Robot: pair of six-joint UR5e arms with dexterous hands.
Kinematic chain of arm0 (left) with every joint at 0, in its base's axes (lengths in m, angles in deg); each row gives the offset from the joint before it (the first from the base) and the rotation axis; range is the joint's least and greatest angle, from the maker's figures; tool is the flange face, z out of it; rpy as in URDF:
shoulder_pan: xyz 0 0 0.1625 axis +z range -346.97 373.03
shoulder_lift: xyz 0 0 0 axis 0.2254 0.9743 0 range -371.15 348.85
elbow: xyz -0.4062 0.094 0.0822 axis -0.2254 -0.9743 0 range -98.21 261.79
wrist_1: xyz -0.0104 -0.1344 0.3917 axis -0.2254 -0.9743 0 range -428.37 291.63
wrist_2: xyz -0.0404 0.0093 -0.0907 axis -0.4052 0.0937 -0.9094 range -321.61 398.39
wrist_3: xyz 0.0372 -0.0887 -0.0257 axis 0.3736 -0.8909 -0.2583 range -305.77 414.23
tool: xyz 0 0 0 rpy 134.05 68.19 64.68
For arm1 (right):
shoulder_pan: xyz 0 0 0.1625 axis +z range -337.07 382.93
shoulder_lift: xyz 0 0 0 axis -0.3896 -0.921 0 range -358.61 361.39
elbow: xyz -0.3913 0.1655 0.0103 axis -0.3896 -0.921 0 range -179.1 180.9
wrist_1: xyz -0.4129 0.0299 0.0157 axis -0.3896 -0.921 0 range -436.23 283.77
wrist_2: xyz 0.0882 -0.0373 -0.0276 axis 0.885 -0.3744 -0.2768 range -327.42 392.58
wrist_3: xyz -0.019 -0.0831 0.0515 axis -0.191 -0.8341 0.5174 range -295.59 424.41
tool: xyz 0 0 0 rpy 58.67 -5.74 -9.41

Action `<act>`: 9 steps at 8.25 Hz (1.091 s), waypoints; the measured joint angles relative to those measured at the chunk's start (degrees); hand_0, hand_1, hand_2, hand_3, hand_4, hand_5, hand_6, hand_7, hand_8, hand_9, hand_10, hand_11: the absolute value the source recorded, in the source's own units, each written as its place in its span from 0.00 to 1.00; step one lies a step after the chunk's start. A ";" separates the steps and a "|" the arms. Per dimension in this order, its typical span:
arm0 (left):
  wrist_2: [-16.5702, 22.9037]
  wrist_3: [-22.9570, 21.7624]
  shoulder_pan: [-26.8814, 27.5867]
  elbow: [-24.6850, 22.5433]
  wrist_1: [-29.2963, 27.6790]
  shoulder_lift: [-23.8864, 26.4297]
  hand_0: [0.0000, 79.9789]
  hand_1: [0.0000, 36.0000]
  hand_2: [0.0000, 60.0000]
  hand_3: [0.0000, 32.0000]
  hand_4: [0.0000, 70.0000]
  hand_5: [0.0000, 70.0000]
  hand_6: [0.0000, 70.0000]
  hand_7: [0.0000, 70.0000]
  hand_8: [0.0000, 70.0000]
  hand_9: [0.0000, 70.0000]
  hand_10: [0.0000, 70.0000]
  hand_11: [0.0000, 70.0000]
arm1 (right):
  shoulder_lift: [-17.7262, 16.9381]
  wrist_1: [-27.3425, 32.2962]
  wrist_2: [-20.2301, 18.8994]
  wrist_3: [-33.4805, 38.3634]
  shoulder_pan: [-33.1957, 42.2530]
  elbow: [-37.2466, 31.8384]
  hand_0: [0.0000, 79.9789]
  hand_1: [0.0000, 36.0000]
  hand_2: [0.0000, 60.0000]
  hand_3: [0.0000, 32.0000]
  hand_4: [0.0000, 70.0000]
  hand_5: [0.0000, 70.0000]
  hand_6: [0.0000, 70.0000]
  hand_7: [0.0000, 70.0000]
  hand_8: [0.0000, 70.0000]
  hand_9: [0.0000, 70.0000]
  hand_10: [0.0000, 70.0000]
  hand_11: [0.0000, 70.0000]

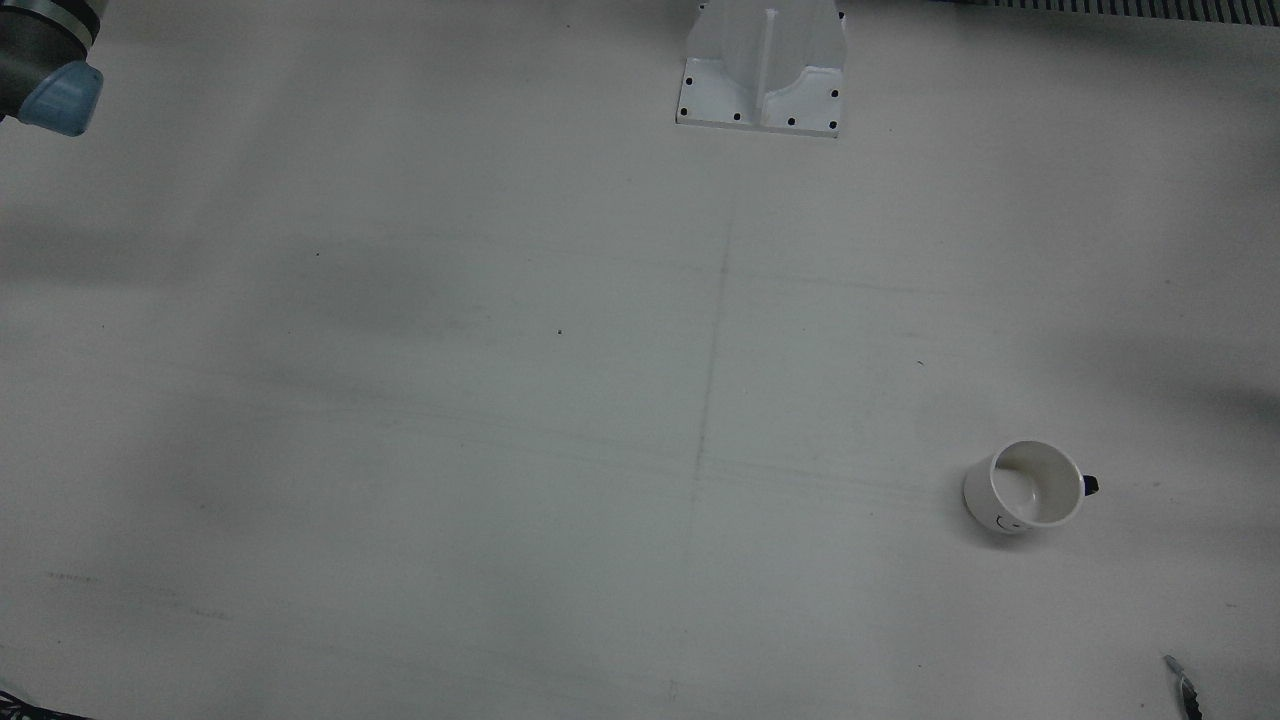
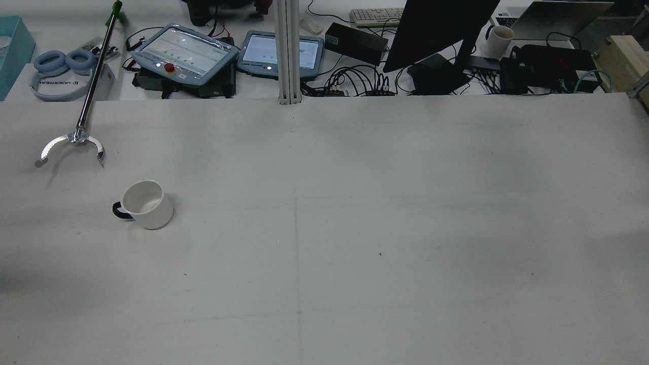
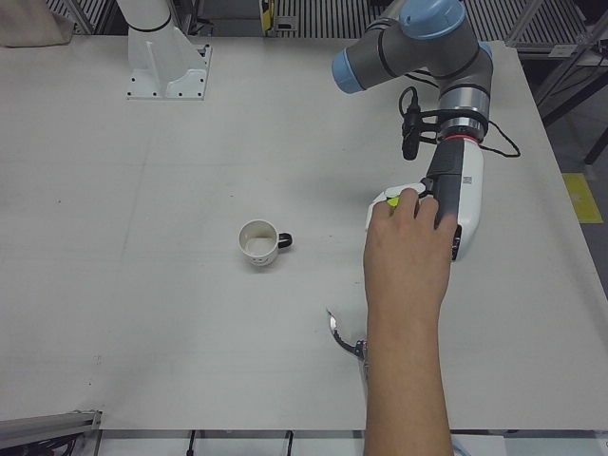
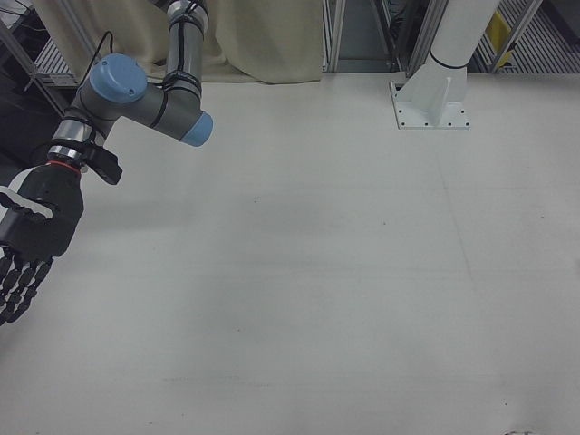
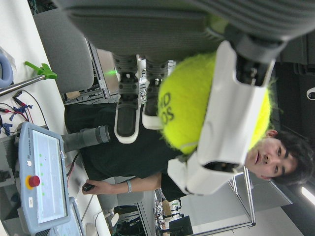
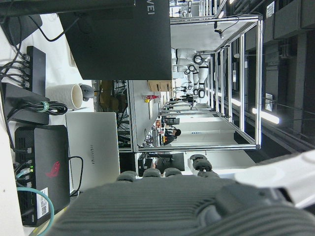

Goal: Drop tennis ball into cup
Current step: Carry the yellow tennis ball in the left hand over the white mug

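A white cup [image 1: 1025, 487] with a dark handle stands upright and empty on the table; it also shows in the rear view [image 2: 144, 204] and the left-front view [image 3: 258, 242]. My left hand [image 3: 454, 195] hovers above the table to the right of the cup in the left-front view. The yellow tennis ball [image 5: 206, 110] lies against its palm with a white finger [image 5: 231, 118] across it. A person's hand [image 3: 408, 237] covers the ball [image 3: 391, 199] from the front. My right hand [image 4: 32, 236] hangs open and empty, fingers pointing down, at the far left of the right-front view.
A metal reacher claw [image 2: 76, 139] lies on the table beyond the cup, also seen near the person's arm [image 3: 347, 334]. White arm pedestals [image 1: 765, 65] stand at the robot's side. Monitors, pendants and cables [image 2: 284, 50] sit past the far edge.
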 measured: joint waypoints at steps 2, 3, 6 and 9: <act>0.00 0.08 4.12 -1.48 0.20 0.06 0.77 0.88 0.85 0.00 0.57 0.30 0.95 1.00 0.67 0.91 0.44 0.66 | 0.00 0.00 0.00 0.00 0.00 -0.02 0.00 0.00 0.00 0.00 0.00 0.00 0.00 0.00 0.00 0.00 0.00 0.00; -0.20 0.17 8.40 -2.61 0.69 0.12 0.76 0.89 0.84 0.00 0.55 0.27 0.87 1.00 0.65 0.91 0.44 0.66 | 0.00 0.00 0.00 0.03 0.00 -0.09 0.00 0.00 0.00 0.00 0.00 0.00 0.00 0.00 0.00 0.00 0.00 0.00; -0.95 1.35 16.95 -5.28 1.88 0.20 0.73 0.84 0.74 0.00 0.54 0.21 0.56 1.00 0.60 0.92 0.45 0.67 | 0.00 0.00 0.00 0.08 0.00 -0.17 0.00 0.00 0.00 0.00 0.00 0.00 0.00 0.00 0.00 0.00 0.00 0.00; -4.92 2.86 23.61 -5.06 1.93 0.13 0.70 0.77 0.75 0.00 0.52 0.22 0.67 1.00 0.61 0.90 0.45 0.67 | 0.00 0.00 0.00 0.09 0.00 -0.25 0.00 0.00 0.00 0.00 0.00 0.00 0.00 0.00 0.00 0.00 0.00 0.00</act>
